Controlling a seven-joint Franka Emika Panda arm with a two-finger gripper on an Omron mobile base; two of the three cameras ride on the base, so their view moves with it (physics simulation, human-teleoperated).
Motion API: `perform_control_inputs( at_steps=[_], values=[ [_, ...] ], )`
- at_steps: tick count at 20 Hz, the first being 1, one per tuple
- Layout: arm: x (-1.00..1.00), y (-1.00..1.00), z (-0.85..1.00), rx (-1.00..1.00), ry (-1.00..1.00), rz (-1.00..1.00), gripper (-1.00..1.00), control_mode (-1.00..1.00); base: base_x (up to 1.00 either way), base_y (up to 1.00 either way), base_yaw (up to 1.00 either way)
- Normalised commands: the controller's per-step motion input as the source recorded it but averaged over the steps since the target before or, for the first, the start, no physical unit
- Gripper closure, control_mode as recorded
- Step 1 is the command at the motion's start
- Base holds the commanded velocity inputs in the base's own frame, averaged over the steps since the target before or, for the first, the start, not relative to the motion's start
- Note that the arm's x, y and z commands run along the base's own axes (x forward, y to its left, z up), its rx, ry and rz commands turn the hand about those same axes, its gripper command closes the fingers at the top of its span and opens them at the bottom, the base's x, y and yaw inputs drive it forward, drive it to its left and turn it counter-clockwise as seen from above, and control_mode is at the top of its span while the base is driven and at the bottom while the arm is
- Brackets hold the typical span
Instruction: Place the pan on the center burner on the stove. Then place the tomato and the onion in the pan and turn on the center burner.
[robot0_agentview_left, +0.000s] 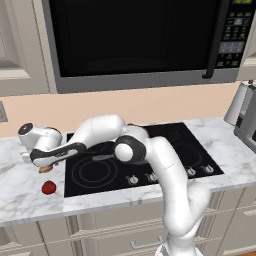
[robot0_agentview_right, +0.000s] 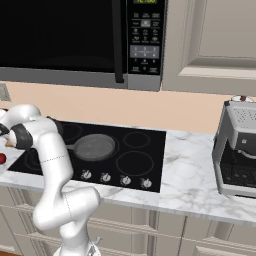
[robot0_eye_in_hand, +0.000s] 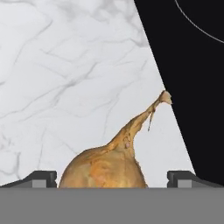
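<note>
Marble counter (robot0_eye_in_hand: 65, 65) under my pincer (robot0_eye_in_hand: 112, 178), which stands wide apart straddling the onion (robot0_eye_in_hand: 103, 168), nothing clamped yet. Bulb is round with a thin stem, so I'd expect it to roll or squirt out if I close off-centre. Pan (robot0_agentview_right: 93, 147) sits well off to the stove side.

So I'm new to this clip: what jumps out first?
The white arm stretched left over the marble counter, its open gripper straddling the golden-brown onion beside the stove. The tomato sits nearby on the counter, and the pan already rests on the center burner.
</note>
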Motion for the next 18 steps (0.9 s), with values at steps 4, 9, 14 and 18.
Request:
perform_control_inputs(
  at_steps=[4, 9, 14, 18],
  values=[
    [0.0, 0.09, -0.24, -0.06, 0.0, -0.09, -1.0, -1.0, 0.0, 0.0, 0.0],
    [0.0, 0.02, -0.3, -0.05, 0.0, -0.08, -1.0, -1.0, 0.0, 0.0, 0.0],
    [0.0, 0.05, -0.23, -0.08, 0.0, -0.08, 1.0, -1.0, 0.0, 0.0, 0.0],
    [-0.24, -0.03, -0.17, -0.08, -0.02, -0.1, 1.0, -1.0, 0.0, 0.0, 0.0]
  ],
)
